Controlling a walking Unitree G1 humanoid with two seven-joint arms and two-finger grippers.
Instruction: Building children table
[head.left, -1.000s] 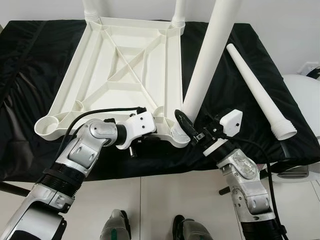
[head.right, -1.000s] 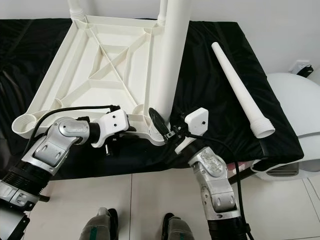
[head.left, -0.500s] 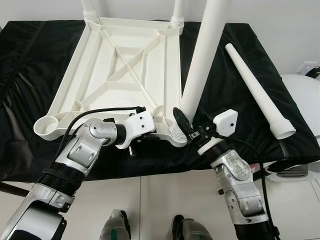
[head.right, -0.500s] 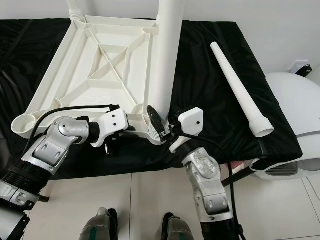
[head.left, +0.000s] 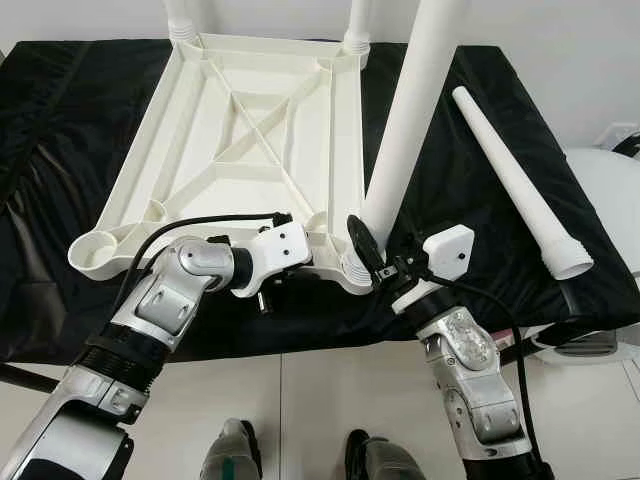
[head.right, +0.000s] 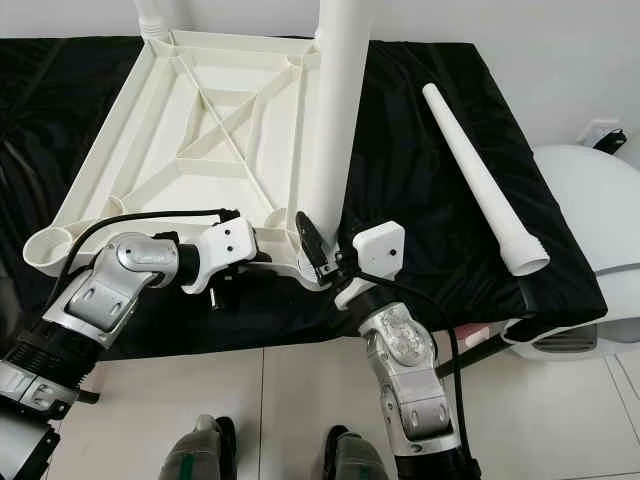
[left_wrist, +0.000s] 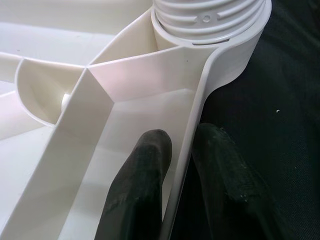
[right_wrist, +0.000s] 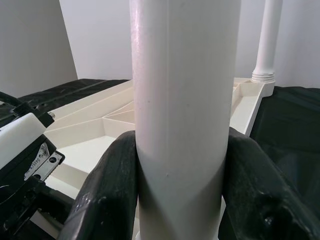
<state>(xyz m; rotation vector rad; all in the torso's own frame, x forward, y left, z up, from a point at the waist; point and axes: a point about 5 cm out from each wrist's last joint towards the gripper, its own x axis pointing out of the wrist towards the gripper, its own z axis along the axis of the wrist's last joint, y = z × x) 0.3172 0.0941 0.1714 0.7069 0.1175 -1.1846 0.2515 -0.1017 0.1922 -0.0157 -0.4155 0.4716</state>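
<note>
A white plastic tabletop (head.left: 250, 140) lies upside down on a black cloth (head.left: 470, 190). Two legs stand in its far corners. A third white leg (head.left: 410, 110) stands upright in the near right corner socket (left_wrist: 210, 20). My right gripper (head.left: 368, 255) is shut on this leg near its base, one finger (right_wrist: 112, 185) on each side. My left gripper (left_wrist: 182, 165) is shut on the tabletop's near rim (left_wrist: 200, 120), just beside that socket. A fourth leg (head.left: 515, 180) lies loose on the cloth to the right.
The near left corner socket (head.left: 95, 250) holds no leg. A white rounded object (head.left: 610, 190) sits at the far right beyond the cloth. Pale floor tiles (head.left: 300, 400) and my feet (head.left: 230, 455) show below the cloth's front edge.
The held leg stands about as before in the socket, and my right gripper and wrist have turned a little. My left gripper has kept its hold.
</note>
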